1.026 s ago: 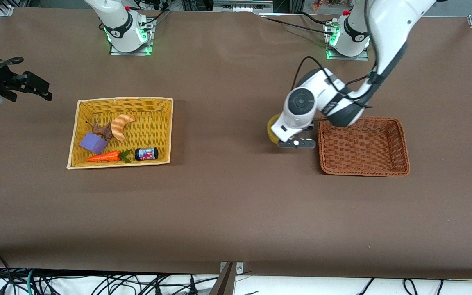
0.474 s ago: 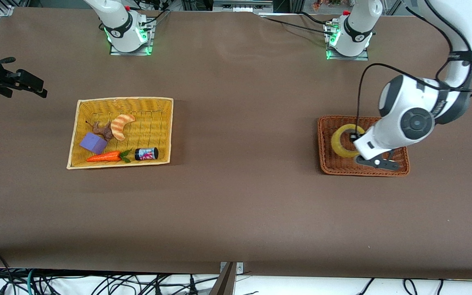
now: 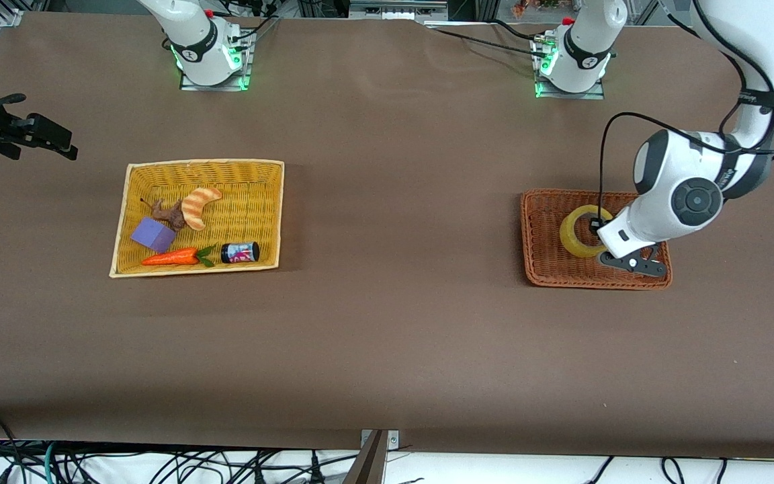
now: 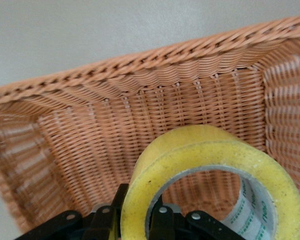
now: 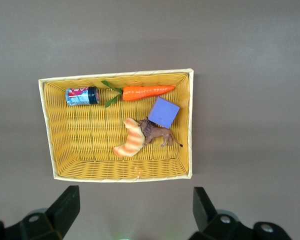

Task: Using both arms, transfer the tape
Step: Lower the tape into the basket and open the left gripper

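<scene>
The tape [image 3: 576, 233] is a yellowish roll with a grey core, held tilted with its hole facing up over the brown wicker basket [image 3: 535, 269]. My left gripper [image 3: 593, 232] is shut on the roll's wall, one finger inside the ring and one outside. In the left wrist view the tape [image 4: 210, 150] fills the foreground, with the gripper [image 4: 140, 216] pinching it and the basket [image 4: 140, 100] below it. I cannot tell whether the roll touches the basket floor. My right gripper [image 3: 58, 142] is open and empty, held high near the right arm's end of the table [image 5: 135, 212].
A yellow basket [image 3: 202, 163] toward the right arm's end holds a croissant [image 3: 199, 206], a purple block [image 3: 152, 234], a carrot [image 3: 170, 257], a small dark can [image 3: 240, 252] and a brown toy animal. The right wrist view looks down on this basket [image 5: 115, 177].
My left arm carried the tape from beside the brown basket to above it, then shifted slightly. My right gripper barely moved.
</scene>
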